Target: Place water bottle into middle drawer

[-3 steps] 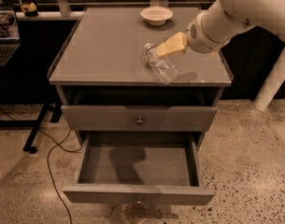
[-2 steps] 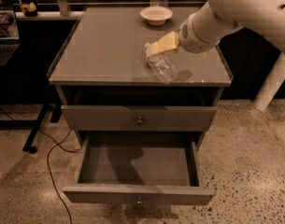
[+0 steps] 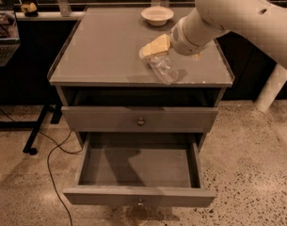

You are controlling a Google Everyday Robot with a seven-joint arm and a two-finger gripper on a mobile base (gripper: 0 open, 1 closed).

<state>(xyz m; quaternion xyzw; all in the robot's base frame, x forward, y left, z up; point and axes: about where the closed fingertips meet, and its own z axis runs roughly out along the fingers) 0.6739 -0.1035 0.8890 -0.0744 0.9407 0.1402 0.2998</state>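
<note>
The robot's hand [image 3: 155, 48] moves above the upper end of the bottle [image 3: 165, 70], which lies on the surface [image 3: 105, 51] near its front edge. I cannot tell if the hand grips it. The middle drawer [image 3: 138, 171] stands open below.

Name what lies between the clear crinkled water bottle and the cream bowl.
Camera view: the gripper, at the far end of the water bottle, then bare grey cabinet top.

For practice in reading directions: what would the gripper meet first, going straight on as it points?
Likely the bottle lying just below the gripper on the cabinet top; depth is unclear.
</note>
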